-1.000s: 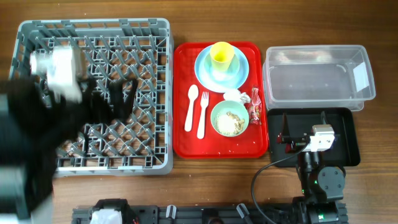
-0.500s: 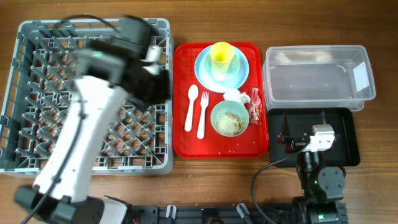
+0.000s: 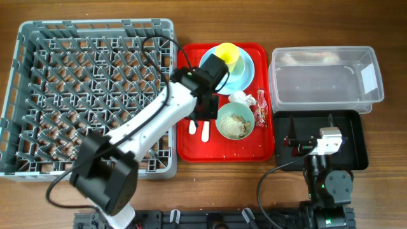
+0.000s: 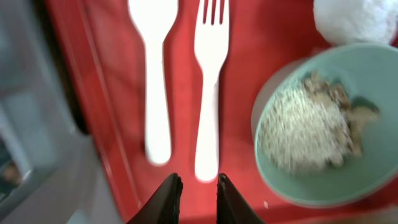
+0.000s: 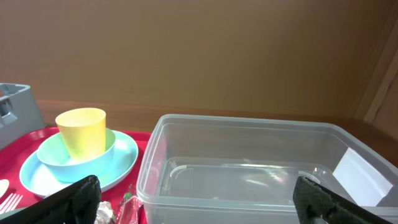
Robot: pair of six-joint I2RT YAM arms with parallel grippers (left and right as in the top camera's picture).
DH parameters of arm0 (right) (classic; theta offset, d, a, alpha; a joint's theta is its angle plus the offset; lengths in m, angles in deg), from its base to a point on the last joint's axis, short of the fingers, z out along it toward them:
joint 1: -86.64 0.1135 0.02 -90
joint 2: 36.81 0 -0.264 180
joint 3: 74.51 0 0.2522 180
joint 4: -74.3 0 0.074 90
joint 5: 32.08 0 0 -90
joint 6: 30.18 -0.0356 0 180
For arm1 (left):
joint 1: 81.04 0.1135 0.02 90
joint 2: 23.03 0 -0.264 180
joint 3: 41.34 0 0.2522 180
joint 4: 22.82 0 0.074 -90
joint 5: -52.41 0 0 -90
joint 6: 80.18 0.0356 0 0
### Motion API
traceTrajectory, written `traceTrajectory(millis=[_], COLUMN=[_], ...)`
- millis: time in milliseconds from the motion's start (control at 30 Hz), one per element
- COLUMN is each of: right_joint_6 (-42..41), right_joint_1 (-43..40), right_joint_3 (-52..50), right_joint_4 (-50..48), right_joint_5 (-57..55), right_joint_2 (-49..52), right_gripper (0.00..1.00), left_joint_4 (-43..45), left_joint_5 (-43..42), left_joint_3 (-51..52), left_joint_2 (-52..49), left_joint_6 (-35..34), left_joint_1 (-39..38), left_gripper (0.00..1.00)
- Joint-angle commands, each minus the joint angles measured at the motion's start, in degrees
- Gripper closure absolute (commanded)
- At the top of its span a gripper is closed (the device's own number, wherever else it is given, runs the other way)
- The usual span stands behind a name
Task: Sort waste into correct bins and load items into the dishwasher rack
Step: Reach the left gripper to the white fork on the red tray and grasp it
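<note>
My left gripper [image 4: 198, 186] hovers low over the red tray [image 3: 222, 149], above the neck of the white fork [image 4: 208, 81]. Its jaws stand nearly together with nothing between them. The white spoon [image 4: 155, 74] lies left of the fork. The green-blue bowl [image 3: 235, 121] holds rice-like scraps [image 4: 305, 124]. A white napkin [image 3: 238, 97] and a red wrapper [image 3: 262, 105] lie beside the bowl. The yellow cup [image 3: 227, 56] stands on the light-blue plate [image 3: 247, 71]. My right gripper [image 5: 200, 196] stands wide open and empty above the black tray [image 3: 353, 152].
The grey dishwasher rack [image 3: 95, 25] fills the left side, its wall close beside my left gripper. The clear tub [image 3: 324, 79] sits at the back right, right in front of the right wrist camera. My left arm crosses the rack's front right corner.
My left arm has swung right from over the rack to above the fork and spoon on the red tray. The right arm has not moved.
</note>
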Motion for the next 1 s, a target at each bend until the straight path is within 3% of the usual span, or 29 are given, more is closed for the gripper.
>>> traceTrajectory(millis=[0, 100, 967], right_joint_6=[-0.9, -0.9, -0.9], right_joint_1=[-0.3, -0.3, -0.3], right_joint_3=[-0.1, -0.1, -0.1], right_joint_4=[-0.2, -0.2, -0.2], right_joint_5=[-0.5, -0.5, -0.5], right_joint_2=[-0.1, -0.1, -0.1], right_gripper=[0.00, 0.00, 0.00], left_joint_4=[1.6, 2.4, 14.6], left_joint_5=[2.6, 2.4, 1.9], left_joint_3=[0.4, 0.4, 4.9], left_joint_2=[-4.1, -6.8, -13.4], left_joint_6=[-0.9, -1.0, -0.9], left_joint_1=[-0.5, -0.5, -2.1], left_gripper=[0.82, 0.87, 0.83])
